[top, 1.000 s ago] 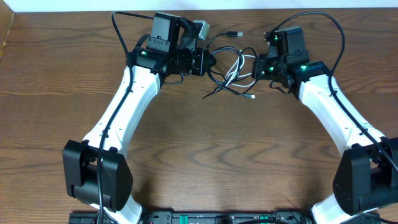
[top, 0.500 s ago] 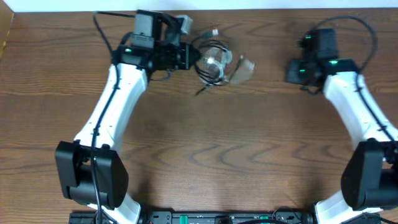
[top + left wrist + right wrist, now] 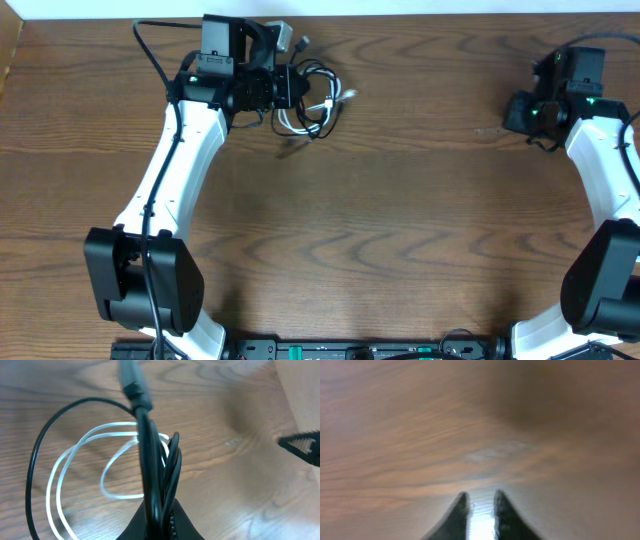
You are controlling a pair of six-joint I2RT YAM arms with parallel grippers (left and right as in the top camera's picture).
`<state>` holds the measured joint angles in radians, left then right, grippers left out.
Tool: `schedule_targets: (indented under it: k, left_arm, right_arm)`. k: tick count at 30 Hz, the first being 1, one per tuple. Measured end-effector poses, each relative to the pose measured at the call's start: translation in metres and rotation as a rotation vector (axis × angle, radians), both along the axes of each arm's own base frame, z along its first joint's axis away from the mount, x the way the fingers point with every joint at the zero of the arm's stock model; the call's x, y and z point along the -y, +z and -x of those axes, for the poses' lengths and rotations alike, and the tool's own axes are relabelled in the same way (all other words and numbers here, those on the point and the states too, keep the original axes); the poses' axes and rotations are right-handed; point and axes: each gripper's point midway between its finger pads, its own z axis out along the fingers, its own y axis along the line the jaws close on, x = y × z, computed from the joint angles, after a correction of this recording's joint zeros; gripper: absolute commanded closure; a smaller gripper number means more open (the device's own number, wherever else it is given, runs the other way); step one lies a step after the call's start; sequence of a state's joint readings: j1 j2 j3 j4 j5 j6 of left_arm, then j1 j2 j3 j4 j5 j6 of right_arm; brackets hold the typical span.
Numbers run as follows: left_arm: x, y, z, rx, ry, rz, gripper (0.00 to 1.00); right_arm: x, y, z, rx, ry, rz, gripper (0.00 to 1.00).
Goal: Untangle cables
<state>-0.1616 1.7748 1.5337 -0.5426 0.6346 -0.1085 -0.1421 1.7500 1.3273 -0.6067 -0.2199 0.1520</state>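
Observation:
The black and white cables (image 3: 312, 98) hang in one tangled bunch of loops over the back middle of the table. My left gripper (image 3: 297, 88) is shut on several strands of the black cable (image 3: 145, 450), which run up from between its jaws. The white cable (image 3: 107, 435) hangs in loops just past them, threaded through the black loop. A small plug end (image 3: 348, 95) sticks out on the bunch's right. My right gripper (image 3: 512, 112) is far off at the back right, over bare wood. Its fingertips (image 3: 461, 502) stand a little apart with nothing between them.
The table's back edge (image 3: 400, 14) runs close behind both grippers. Thick black wires arc over each arm, one over the left arm (image 3: 150, 50). A wide stretch of bare wood (image 3: 430, 110) separates the bunch from the right gripper.
The left gripper has dragged the cable bunch to the left. The right gripper has let go of it, swung away to the right and parted its fingers a little.

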Motion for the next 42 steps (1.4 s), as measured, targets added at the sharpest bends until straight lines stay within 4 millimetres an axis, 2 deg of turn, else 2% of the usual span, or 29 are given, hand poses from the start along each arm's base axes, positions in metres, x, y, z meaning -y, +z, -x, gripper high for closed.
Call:
schedule_targets:
  k: [2, 7, 13, 18, 26, 31, 35, 38, 42]
  left_arm:
    - [0.007, 0.002, 0.003, -0.003, -0.025, 0.022, 0.92]
    - [0.027, 0.01, 0.016, -0.016, -0.105, 0.091, 0.93]
    - [0.047, 0.016, 0.026, -0.027, -0.161, 0.14, 0.93]
    - [0.054, 0.022, 0.024, -0.024, -0.156, 0.17, 0.93]
    - [0.057, 0.026, 0.021, -0.066, -0.11, 0.216, 0.92]
    - [0.069, 0.026, 0.028, -0.089, -0.122, 0.225, 0.92]
    - [0.08, 0.026, 0.035, -0.097, -0.146, 0.227, 0.93]
    - [0.082, 0.026, 0.036, -0.102, -0.146, 0.231, 0.92]
    - [0.083, 0.028, 0.033, -0.109, -0.131, 0.245, 0.93]
  right_arm:
    - [-0.031, 0.01, -0.005, 0.058, 0.135, -0.102, 0.59]
    - [-0.103, 0.045, -0.008, 0.205, 0.43, -0.312, 0.46]
    - [-0.176, 0.07, 0.009, 0.278, 0.666, -0.458, 0.42]
    - [-0.215, 0.074, 0.022, 0.251, 0.725, -0.502, 0.43]
    - [-0.238, 0.06, 0.017, 0.167, 0.575, -0.448, 0.5]
    - [-0.249, 0.053, 0.009, 0.164, 0.461, -0.374, 0.65]
    - [-0.243, 0.044, 0.001, 0.158, 0.326, -0.286, 0.75]
    - [-0.231, 0.037, -0.005, 0.152, 0.234, -0.236, 0.87]
    - [-0.226, 0.027, -0.006, 0.121, 0.189, -0.222, 0.98]
